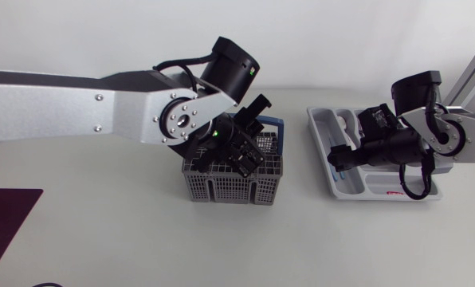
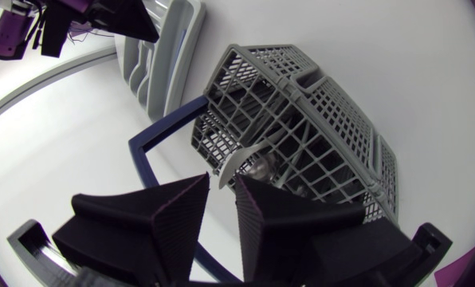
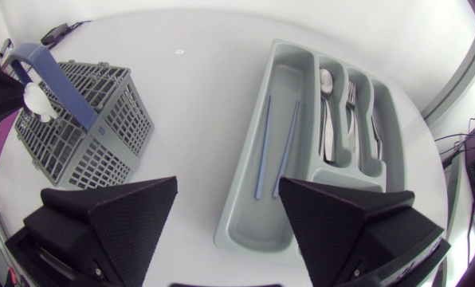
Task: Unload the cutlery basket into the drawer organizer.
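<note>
1. Now our left gripper (image 2: 221, 180) hangs over the grey cutlery basket (image 1: 233, 187), its fingers spread apart above a spoon (image 2: 245, 159) in the basket's cells.
2. Our right gripper (image 3: 228, 182) hovers over the drawer organizer (image 3: 249, 227), its fingers spread wide and holding nothing.
3. Two blue sticks (image 3: 263, 147) lie in the organizer's long compartment, with sorted spoons (image 3: 327, 112) and forks (image 3: 351, 112) in the narrower ones beside it.
4. Basket and organizer stand near each other, not touching.

robotics lab bench here: plain white table (image 1: 102, 239), left arm (image 1: 62, 108) and right arm (image 1: 445, 131) over it, cutlery basket (image 1: 233, 183) and drawer organizer (image 3: 281, 88) laid out.
</note>
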Motion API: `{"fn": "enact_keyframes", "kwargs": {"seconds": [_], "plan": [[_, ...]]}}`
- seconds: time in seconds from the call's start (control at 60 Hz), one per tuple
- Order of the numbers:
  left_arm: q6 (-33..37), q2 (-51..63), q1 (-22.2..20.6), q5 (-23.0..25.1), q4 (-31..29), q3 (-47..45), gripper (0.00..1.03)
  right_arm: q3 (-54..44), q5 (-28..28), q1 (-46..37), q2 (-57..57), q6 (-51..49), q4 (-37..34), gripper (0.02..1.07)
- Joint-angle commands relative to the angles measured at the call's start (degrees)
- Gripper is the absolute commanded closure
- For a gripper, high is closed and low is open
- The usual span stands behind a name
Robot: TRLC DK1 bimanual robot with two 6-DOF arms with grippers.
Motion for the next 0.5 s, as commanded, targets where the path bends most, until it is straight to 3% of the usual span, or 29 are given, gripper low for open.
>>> {"fn": "enact_keyframes", "kwargs": {"seconds": [0.0,0.433,0.483], "plan": [[1.97,1.58,-0.45,-0.62,-0.64,-0.45,0.65,-1.28,-0.09,0.43,-1.27,-0.56,0.09,0.15],[2.59,4.92,-0.53,-1.32,-0.38,1.13,0.65,-2.69,-0.26,0.69,-2.41,-0.91,0.17,0.15],[2.68,5.36,-0.53,-1.32,-0.38,1.3,0.7,-2.69,-0.26,0.69,-2.41,-0.91,0.17,0.15]]}}
